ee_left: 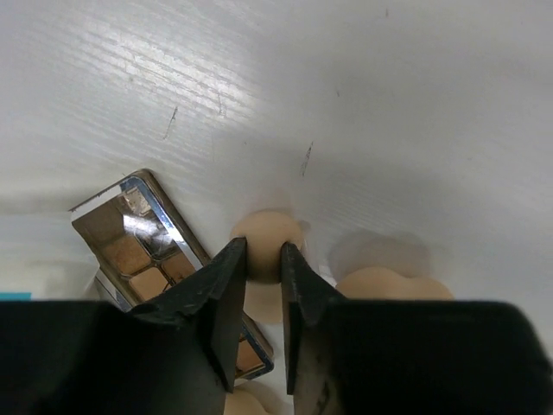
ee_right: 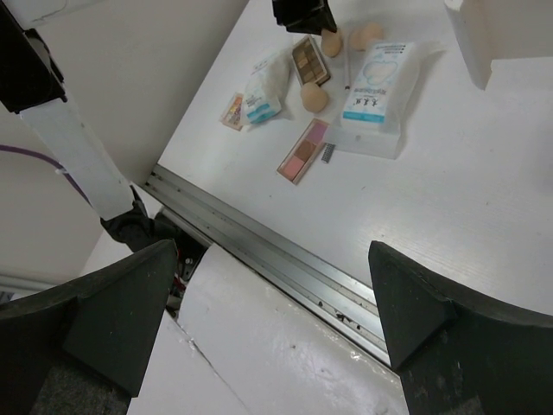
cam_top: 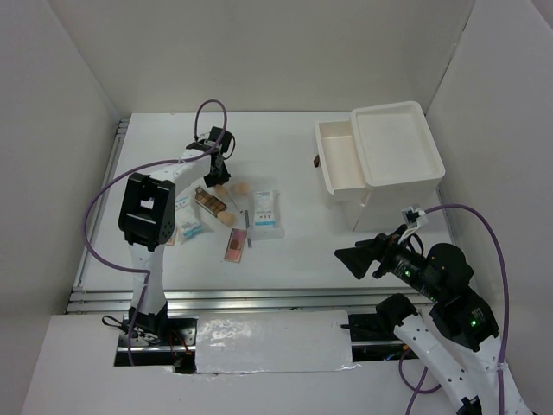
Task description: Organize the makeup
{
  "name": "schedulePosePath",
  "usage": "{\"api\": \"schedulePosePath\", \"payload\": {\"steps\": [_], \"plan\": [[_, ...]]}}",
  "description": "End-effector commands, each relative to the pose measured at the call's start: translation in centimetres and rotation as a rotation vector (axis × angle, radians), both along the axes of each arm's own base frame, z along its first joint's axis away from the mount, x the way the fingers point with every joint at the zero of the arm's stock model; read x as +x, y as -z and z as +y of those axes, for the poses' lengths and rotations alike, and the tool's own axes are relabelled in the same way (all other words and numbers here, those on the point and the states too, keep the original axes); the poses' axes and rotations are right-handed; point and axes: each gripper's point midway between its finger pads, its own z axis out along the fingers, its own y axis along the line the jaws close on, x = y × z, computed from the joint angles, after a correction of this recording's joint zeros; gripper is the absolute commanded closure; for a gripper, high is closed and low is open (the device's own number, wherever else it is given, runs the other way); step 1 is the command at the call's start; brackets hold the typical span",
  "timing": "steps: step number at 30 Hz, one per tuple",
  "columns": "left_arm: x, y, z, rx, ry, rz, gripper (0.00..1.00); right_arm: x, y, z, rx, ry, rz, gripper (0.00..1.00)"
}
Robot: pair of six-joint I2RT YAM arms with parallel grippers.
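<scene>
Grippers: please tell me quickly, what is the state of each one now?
Left gripper: closed on a beige sponge.
Right gripper: open, holding nothing.

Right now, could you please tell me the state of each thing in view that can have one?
Left tool, shut on a beige sponge.
Right tool, open, holding nothing.
Drawer, pulled out of the white box.
Brown palette, lying flat, pans facing up.
Pink palette, lying flat, pans facing up.
</scene>
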Motion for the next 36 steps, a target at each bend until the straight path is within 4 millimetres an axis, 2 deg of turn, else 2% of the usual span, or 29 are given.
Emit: {"api": "schedulePosePath", "payload": {"steps": [1, 5, 6, 8, 12, 15, 16, 18, 19, 21, 22, 23, 25, 26, 27, 28, 30, 31, 32, 35, 36], "plan": [[0.5, -0.8, -0.4, -0.029, 0.001, -0.032, 0.69, 0.2, -0.7, -0.3, 0.01, 0.023, -0.031, 0.0], [0.7, -0.6, -0.2, -0.028, 0.001, -0.023, 0.73, 0.0, -0.7, -0.4, 0.011, 0.024, -0.032, 0.0], [0.6, -0.5, -0.1, -0.031, 0.003, -0.018, 0.79, 0.0, -0.7, -0.4, 0.012, 0.022, -0.033, 0.0], [0.5, -0.6, -0.1, -0.031, 0.005, -0.018, 1.0, 0.0, -0.7, -0.6, 0.01, 0.031, -0.035, 0.0], [-0.3, -2.0, 0.5, -0.02, -0.022, -0.034, 1.0, 0.0, -0.7, -0.8, 0.007, 0.038, -0.036, 0.0], [-1.2, -5.9, 1.1, -0.026, -0.056, -0.125, 1.0, 0.0, -0.6, -0.8, 0.003, 0.042, -0.036, 0.0], [-1.7, -8.6, 0.9, -0.044, -0.049, -0.195, 1.0, 0.0, -0.6, -0.8, 0.003, 0.042, -0.036, 0.0], [-2.1, -11.6, 0.3, -0.07, -0.022, -0.275, 1.0, 0.1, -0.6, -0.9, 0.006, 0.047, -0.037, 0.0], [-2.6, -14.3, -0.7, -0.096, 0.019, -0.35, 1.0, 0.1, -0.7, -0.9, 0.012, 0.051, -0.04, 0.0], [-3.2, -16.9, -2.6, -0.154, 0.086, -0.42, 1.0, 0.2, -0.8, -0.9, 0.022, 0.059, -0.039, 0.0], [-3.6, -19.3, -4.5, -0.205, 0.143, -0.493, 1.0, 0.2, -0.9, -0.9, 0.028, 0.063, -0.041, 0.0], [-3.8, -20.6, -5.8, -0.25, 0.187, -0.531, 1.0, 0.3, -1.1, -1.0, 0.032, 0.068, -0.044, 0.0], [-4.9, -22.6, -9.8, -0.383, 0.313, -0.575, 1.0, 0.3, -1.3, -1.1, 0.041, 0.075, -0.044, 0.0], [-4.6, -24.5, -11.6, -0.446, 0.363, -0.645, 1.0, 0.1, -1.8, -1.2, 0.048, 0.077, -0.054, 0.0], [-4.9, -25.4, -13.2, -0.495, 0.41, -0.663, 1.0, 0.1, -2.0, -1.3, 0.054, 0.082, -0.059, 0.0], [-5.3, -26.2, -15.9, -0.565, 0.478, -0.664, 1.0, -0.1, -2.4, -1.4, 0.059, 0.083, -0.066, 0.0], [-4.7, -28.4, -19.5, -0.653, 0.578, -0.725, 1.0, -0.5, -2.8, -1.7, 0.064, 0.089, -0.077, 0.0], [-5.3, -29.1, -21.6, -0.684, 0.634, -0.741, 1.0, -0.7, -3.2, -1.9, 0.066, 0.092, -0.081, 0.0], [-5.1, -30.6, -22.9, -0.72, 0.667, -0.805, 1.0, -0.9, -3.3, -2.1, 0.068, 0.098, -0.086, 0.0], [-4.9, -31.2, -27.0, -0.805, 0.739, -0.828, 1.0, -1.4, -3.5, -2.3, 0.078, 0.099, -0.095, 0.0], [-4.0, -31.4, -28.5, -0.831, 0.754, -0.843, 1.0, -1.5, -3.5, -2.4, 0.079, 0.103, -0.096, 0.0]]}}
